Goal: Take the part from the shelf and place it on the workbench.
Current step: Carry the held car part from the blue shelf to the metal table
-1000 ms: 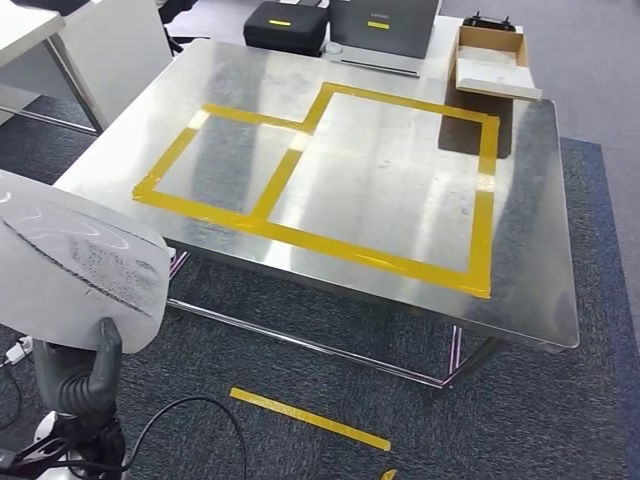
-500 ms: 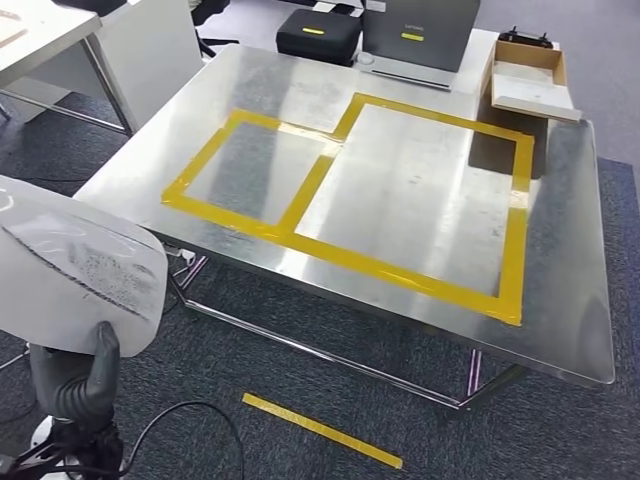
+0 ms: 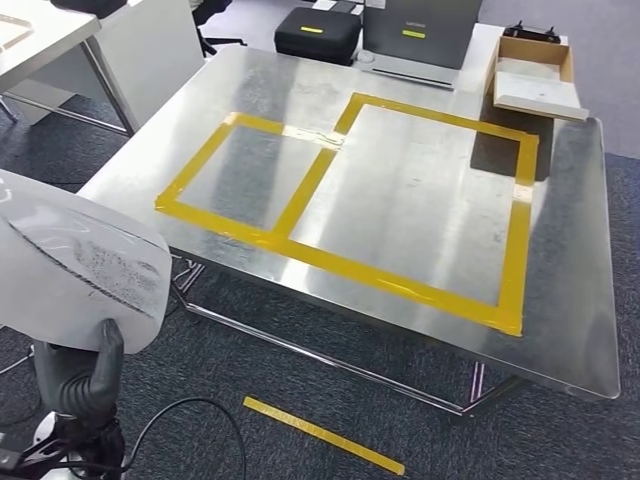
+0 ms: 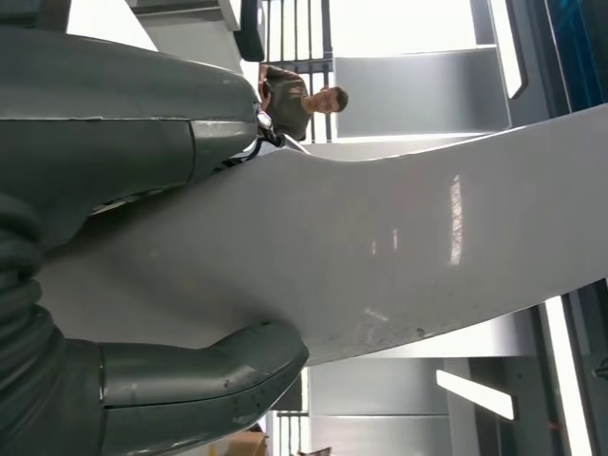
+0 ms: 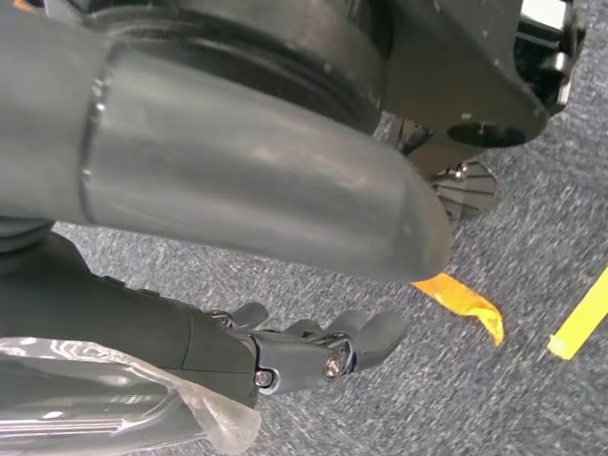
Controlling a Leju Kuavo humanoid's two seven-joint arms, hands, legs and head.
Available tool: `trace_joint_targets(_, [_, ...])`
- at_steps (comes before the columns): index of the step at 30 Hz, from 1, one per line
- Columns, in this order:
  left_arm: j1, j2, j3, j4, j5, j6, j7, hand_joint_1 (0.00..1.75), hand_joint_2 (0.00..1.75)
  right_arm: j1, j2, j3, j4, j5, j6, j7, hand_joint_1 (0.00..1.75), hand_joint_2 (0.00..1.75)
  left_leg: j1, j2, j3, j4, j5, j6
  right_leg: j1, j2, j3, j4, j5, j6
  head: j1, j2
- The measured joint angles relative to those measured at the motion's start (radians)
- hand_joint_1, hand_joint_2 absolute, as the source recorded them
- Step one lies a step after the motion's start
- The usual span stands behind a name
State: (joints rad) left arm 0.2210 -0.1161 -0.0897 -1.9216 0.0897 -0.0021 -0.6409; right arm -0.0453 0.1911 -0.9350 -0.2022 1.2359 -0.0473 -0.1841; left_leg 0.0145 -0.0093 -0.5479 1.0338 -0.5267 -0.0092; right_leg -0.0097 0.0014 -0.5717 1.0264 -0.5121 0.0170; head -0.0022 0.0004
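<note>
From my head view, my left hand (image 3: pixel 79 375) grips the white part (image 3: pixel 75 265) low at my left, short of the steel tabletop (image 3: pixel 573 300) with its yellow tape frames (image 3: pixel 343 265); a cardboard box (image 3: pixel 536 75) holding a white slab sits at the far corner beside a laptop (image 3: pixel 419 30) and black case (image 3: pixel 317 30). At my left wrist, thumb and fingers (image 4: pixel 215 375) clamp the part (image 4: pixel 402 256), with a person (image 4: pixel 297 95) beyond. At my right wrist, my right hand (image 5: pixel 308 351) hangs over carpet with fingers loosely apart, holding nothing, near orange tape (image 5: pixel 463 299).

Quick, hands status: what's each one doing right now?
Left hand: holding the white part, thumb and fingers clamped on it.
Right hand: holding nothing, fingers loosely apart above the carpet.
</note>
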Motion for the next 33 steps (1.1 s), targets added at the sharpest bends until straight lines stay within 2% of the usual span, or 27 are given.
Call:
trace_joint_targets(2, [-0.001,0.0,0.0,0.0,0.0,0.0,0.0,1.75,1.75,0.0,0.0,0.0,0.0,0.0,0.001,0.0,0.0,0.0,0.001,0.002,-0.017,0.046,-0.027,-0.01,-0.003,-0.001,0.013,-0.009,-0.001,-0.012,-0.004,0.0])
trace_joint_targets(3, [-0.001,0.0,0.0,0.0,0.0,0.0,0.0,1.75,1.75,-0.001,0.0,0.001,0.0,0.0,0.001,-0.001,0.0,0.0,0.002,0.002,-0.042,0.099,-0.05,-0.013,-0.004,-0.003,0.019,-0.011,-0.003,-0.017,-0.006,0.0])
trace_joint_targets(5, [0.0,0.001,0.0,0.0,0.0,0.0,0.0,1.75,1.75,-0.001,0.0,0.002,0.0,0.0,0.003,0.0,0.0,0.0,0.002,0.003,-0.112,0.225,-0.093,-0.016,-0.002,-0.004,0.027,-0.011,-0.01,-0.024,-0.007,0.0])
trace_joint_targets(6, [0.0,0.001,0.0,0.0,0.0,0.0,0.0,1.75,1.75,-0.001,0.0,0.003,0.0,0.0,0.005,0.0,0.0,0.0,0.002,0.003,-0.137,0.261,-0.093,-0.016,-0.001,-0.004,0.032,-0.011,-0.015,-0.025,-0.007,0.0])
trace_joint_targets(7, [0.0,0.002,0.0,0.0,0.0,0.0,0.0,1.75,1.75,-0.001,0.0,0.003,0.0,0.0,0.006,0.0,0.0,0.0,0.002,0.003,-0.146,0.263,-0.074,-0.015,0.0,-0.003,0.038,-0.011,-0.019,-0.026,-0.007,0.0])
trace_joint_targets(8, [0.0,0.002,0.0,0.0,0.0,0.0,0.0,1.75,1.75,-0.001,0.0,0.003,0.0,0.0,0.007,0.001,0.0,0.0,0.001,0.003,-0.137,0.227,-0.038,-0.012,0.001,-0.002,0.045,-0.011,-0.024,-0.025,-0.007,0.0])
trace_joint_targets(9, [0.0,0.003,0.0,0.0,0.0,0.0,0.0,1.75,1.75,0.0,0.0,0.003,0.0,0.0,0.007,0.001,0.0,0.0,0.001,0.003,-0.115,0.166,0.006,-0.009,0.001,-0.001,0.053,-0.011,-0.03,-0.023,-0.007,0.0])
trace_joint_targets(10, [0.0,0.004,0.0,0.0,0.0,0.0,0.0,1.75,1.75,-0.001,0.001,0.004,0.0,0.0,0.008,0.001,0.0,0.0,-0.001,0.003,-0.092,0.108,0.037,-0.004,0.002,0.0,0.056,-0.011,-0.036,-0.02,-0.007,0.0])
trace_joint_targets(11, [-0.001,0.004,0.0,0.0,0.0,0.0,0.0,1.75,1.75,-0.001,0.001,0.004,0.001,0.0,0.008,0.001,0.0,0.0,-0.004,0.004,-0.071,0.056,0.052,0.001,0.003,0.001,0.059,-0.01,-0.043,-0.014,-0.007,0.0])
trace_joint_targets(12, [-0.001,0.005,0.0,0.0,0.0,0.0,0.0,1.75,1.75,-0.002,0.001,0.004,0.001,0.0,0.008,0.001,0.0,0.0,-0.007,0.004,-0.06,0.027,0.054,0.006,0.003,0.0,0.057,-0.01,-0.047,-0.008,-0.006,0.0])
trace_joint_targets(14, [-0.001,0.005,0.0,0.0,0.0,-0.001,0.0,1.75,1.75,-0.003,0.001,0.004,0.001,0.0,0.009,0.001,0.0,0.0,-0.012,0.003,-0.052,0.008,0.042,0.015,0.002,-0.003,0.057,-0.016,-0.051,0.004,-0.005,0.0])
trace_joint_targets(16, [-0.001,0.005,0.0,0.0,0.0,-0.001,0.0,1.75,1.75,-0.004,0.001,0.004,0.002,0.0,0.009,0.001,0.0,0.0,-0.008,0.002,-0.041,-0.004,0.042,0.025,0.0,-0.004,0.059,-0.012,-0.062,0.013,-0.002,0.0])
trace_joint_targets(17, [-0.001,0.005,0.0,0.0,0.0,-0.001,0.0,1.75,1.75,-0.005,0.001,0.004,0.002,0.0,0.009,0.001,0.0,0.0,-0.005,0.002,-0.034,-0.011,0.042,0.029,0.0,-0.004,0.048,0.014,-0.077,0.017,0.0,0.0])
trace_joint_targets(18, [-0.002,0.005,-0.001,0.0,0.0,-0.001,0.0,1.75,1.75,-0.005,0.001,0.004,0.002,0.0,0.009,0.001,0.0,0.0,-0.004,0.003,-0.027,-0.016,0.04,0.033,0.0,-0.003,0.022,0.064,-0.1,0.02,0.002,0.0])
trace_joint_targets(20, [-0.002,0.005,-0.001,0.0,0.0,-0.001,0.0,1.75,1.75,-0.004,0.001,0.005,0.002,0.0,0.009,0.001,0.0,0.0,-0.004,0.005,-0.02,-0.017,0.032,0.039,-0.001,-0.003,-0.062,0.198,-0.145,0.025,0.005,0.0])
trace_joint_targets(21, [-0.001,0.005,-0.001,0.0,0.0,-0.001,0.0,1.75,1.75,-0.002,0.001,0.004,0.002,-0.001,0.009,0.001,0.0,0.0,-0.004,0.004,-0.016,-0.017,0.027,0.041,-0.001,-0.003,-0.1,0.246,-0.149,0.027,0.005,0.0])
trace_joint_targets(22, [-0.001,0.005,-0.001,0.0,0.0,-0.001,0.0,1.75,1.75,0.0,0.001,0.004,0.002,-0.001,0.009,0.001,0.0,0.0,-0.004,0.003,-0.01,-0.017,0.022,0.041,-0.002,-0.003,-0.121,0.259,-0.133,0.028,0.006,0.0])
trace_joint_targets(23, [0.0,0.005,-0.001,0.0,0.0,-0.001,0.0,1.75,1.75,0.001,0.001,0.004,0.002,-0.001,0.009,0.001,0.0,0.0,-0.004,0.002,-0.002,-0.017,0.016,0.04,-0.002,-0.003,-0.122,0.234,-0.098,0.029,0.006,0.0])
trace_joint_targets(25, [0.0,0.005,-0.001,0.0,0.0,-0.001,0.0,1.75,1.75,0.001,0.001,0.004,0.002,-0.002,0.01,0.002,0.0,0.0,-0.004,0.001,0.018,-0.017,0.0,0.033,-0.003,-0.003,-0.081,0.113,-0.011,0.026,0.006,0.0])
trace_joint_targets(26, [0.0,0.005,-0.001,0.0,0.0,-0.001,0.0,1.75,1.75,0.001,0.001,0.004,0.002,-0.002,0.01,0.002,0.0,0.0,-0.005,0.0,0.025,-0.015,-0.008,0.028,-0.002,-0.003,-0.056,0.056,0.015,0.023,0.007,0.0])
trace_joint_targets(27, [0.0,0.005,-0.001,0.0,0.0,-0.001,0.0,1.75,1.75,0.0,0.001,0.004,0.003,-0.002,0.01,0.003,0.0,0.0,-0.007,0.0,0.029,-0.015,-0.014,0.022,0.0,-0.002,-0.038,0.021,0.026,0.02,0.006,0.0])
trace_joint_targets(31, [0.001,0.005,-0.003,0.0,-0.002,0.0,0.0,1.75,1.75,0.003,0.002,0.004,0.003,-0.003,0.011,0.003,0.0,0.0,-0.005,0.001,0.038,-0.014,-0.03,0.003,0.002,-0.001,-0.017,0.0,0.015,-0.003,0.003,0.0])
trace_joint_targets(33, [0.0,0.005,-0.003,0.0,-0.003,0.002,0.0,1.75,1.75,0.004,0.002,0.004,0.003,-0.003,0.012,0.003,0.0,0.0,-0.004,0.002,0.009,0.056,-0.063,-0.005,-0.001,-0.002,0.0,-0.007,0.009,-0.017,-0.001,0.0])
